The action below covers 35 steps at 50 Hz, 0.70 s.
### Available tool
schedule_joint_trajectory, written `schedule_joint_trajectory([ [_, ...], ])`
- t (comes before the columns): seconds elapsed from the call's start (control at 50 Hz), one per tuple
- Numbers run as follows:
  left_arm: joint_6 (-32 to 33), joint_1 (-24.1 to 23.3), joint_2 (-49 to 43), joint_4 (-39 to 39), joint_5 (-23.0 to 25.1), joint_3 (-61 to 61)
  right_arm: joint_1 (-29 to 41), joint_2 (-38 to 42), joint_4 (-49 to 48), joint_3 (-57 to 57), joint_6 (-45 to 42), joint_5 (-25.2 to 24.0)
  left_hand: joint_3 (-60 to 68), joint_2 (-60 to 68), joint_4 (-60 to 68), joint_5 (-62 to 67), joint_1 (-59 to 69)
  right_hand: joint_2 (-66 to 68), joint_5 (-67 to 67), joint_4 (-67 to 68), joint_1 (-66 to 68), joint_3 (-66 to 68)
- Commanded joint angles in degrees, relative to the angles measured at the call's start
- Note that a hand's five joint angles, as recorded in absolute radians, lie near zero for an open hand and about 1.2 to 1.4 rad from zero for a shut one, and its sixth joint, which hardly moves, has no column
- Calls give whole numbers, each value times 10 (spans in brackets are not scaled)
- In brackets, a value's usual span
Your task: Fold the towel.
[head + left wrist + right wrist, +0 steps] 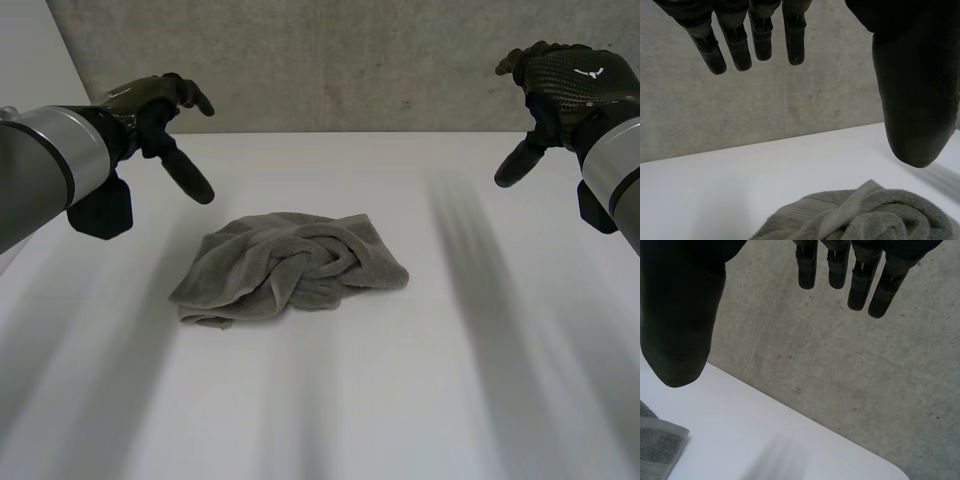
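A grey-green towel [290, 265] lies crumpled and twisted in the middle of the white table [420, 400]. My left hand [160, 110] hovers above the table to the towel's far left, fingers [755, 40] straight and apart from the thumb, holding nothing. My right hand [560, 85] hangs high at the far right, well clear of the towel, also open and empty. In the left wrist view the bunched towel [875, 217] lies below the thumb [915, 90]. The right wrist view catches a towel corner [657, 445] beneath the thumb [680, 315].
A grey concrete floor shows beyond the table's far edge. The table's far corner [890, 472] appears past my right hand's fingers [860, 285].
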Motion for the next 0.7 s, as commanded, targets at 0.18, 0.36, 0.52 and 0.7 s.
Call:
schedule_joint_trajectory([
  [0.18,4,-5,12,2,-35,1,1,1,0,0,0,0,-36,-32,-36,-20,-41,-39,-34,-48,-37,-40],
  [0.36,2,-5,13,6,-29,-1,1,3,0,4,-6,-8,-34,-31,-34,-18,-39,-39,-34,-48,-37,-40],
  [0.52,2,-2,13,42,1,-9,32,18,-25,35,-70,-60,-36,-32,-36,-20,-41,-39,-34,-48,-37,-40],
  [0.7,2,14,12,51,4,-5,155,130,-32,20,-161,-213,-37,-34,-38,-22,-43,-39,-34,-48,-37,-40],
])
